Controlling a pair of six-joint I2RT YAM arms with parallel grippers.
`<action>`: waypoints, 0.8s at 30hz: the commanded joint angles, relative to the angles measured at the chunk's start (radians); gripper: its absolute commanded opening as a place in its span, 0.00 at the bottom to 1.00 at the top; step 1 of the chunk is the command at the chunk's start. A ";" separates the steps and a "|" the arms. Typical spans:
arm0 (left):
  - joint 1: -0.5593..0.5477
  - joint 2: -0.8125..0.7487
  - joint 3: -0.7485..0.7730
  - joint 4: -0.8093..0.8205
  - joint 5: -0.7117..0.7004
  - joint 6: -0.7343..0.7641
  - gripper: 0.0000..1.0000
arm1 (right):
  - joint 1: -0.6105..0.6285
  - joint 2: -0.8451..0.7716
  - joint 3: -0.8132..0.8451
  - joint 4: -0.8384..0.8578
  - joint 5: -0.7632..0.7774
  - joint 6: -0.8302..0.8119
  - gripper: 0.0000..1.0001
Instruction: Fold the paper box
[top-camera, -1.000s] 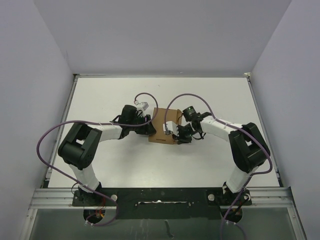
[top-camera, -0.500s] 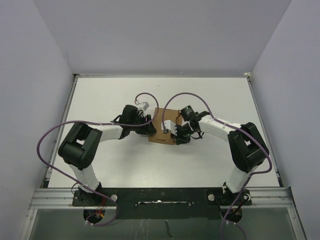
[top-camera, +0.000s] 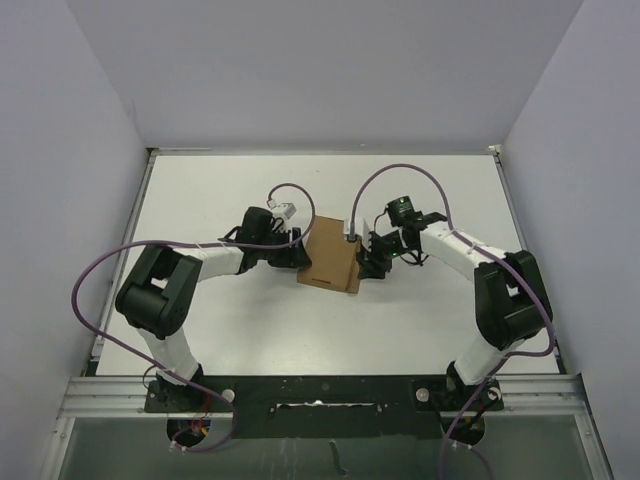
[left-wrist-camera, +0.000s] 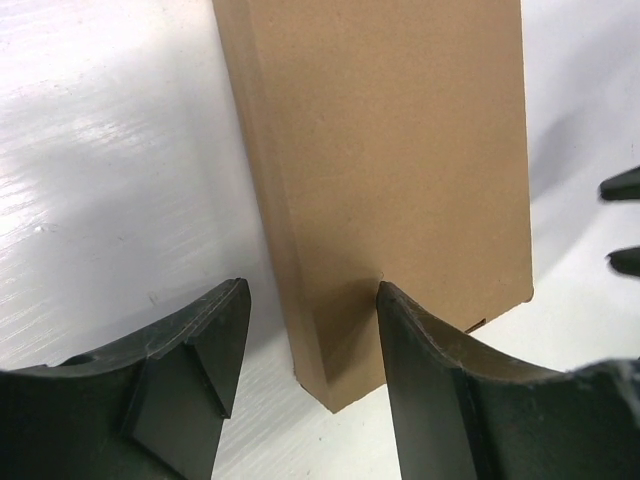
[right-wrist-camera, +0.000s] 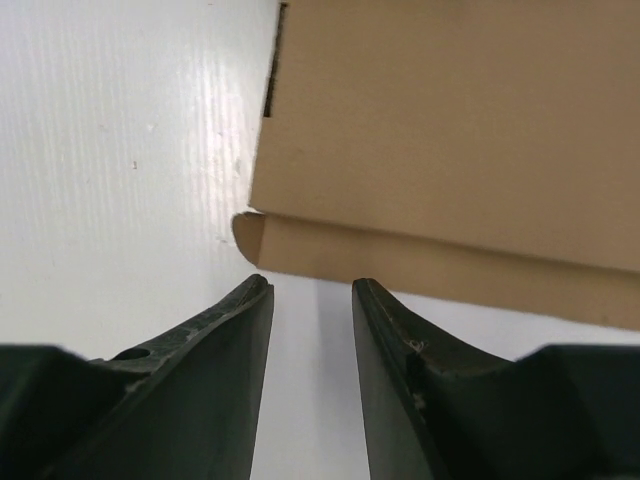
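The paper box (top-camera: 332, 262) is a flat brown cardboard box lying on the white table (top-camera: 220, 200) between the two arms, its right side flap still sticking out. My left gripper (top-camera: 298, 256) stands open at its left end. In the left wrist view the box's near corner (left-wrist-camera: 345, 370) sits between the fingers of that gripper (left-wrist-camera: 310, 300); the right finger rests against the box and the left finger stands apart from it. My right gripper (top-camera: 366, 263) is open just off the box's right side. In the right wrist view its fingertips (right-wrist-camera: 258, 295) stop short of the box's side wall (right-wrist-camera: 450, 265), with nothing between them.
Grey walls close in the table on the left, back and right. Purple cables (top-camera: 390, 175) arch over both wrists. A metal rail (top-camera: 320, 392) runs along the near edge by the arm bases.
My right gripper has opened and lifted off the top of the box. The lid now lies flat. The left gripper has opened a little wider.
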 joint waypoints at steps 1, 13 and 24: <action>0.014 -0.033 0.057 -0.017 0.045 0.028 0.53 | -0.084 -0.035 0.053 0.015 -0.120 0.056 0.39; 0.016 -0.003 0.077 -0.025 0.057 0.045 0.54 | 0.093 0.041 -0.017 0.005 0.054 -0.108 0.44; 0.016 0.020 0.082 -0.027 0.057 0.051 0.53 | 0.113 0.056 -0.036 -0.001 0.093 -0.143 0.34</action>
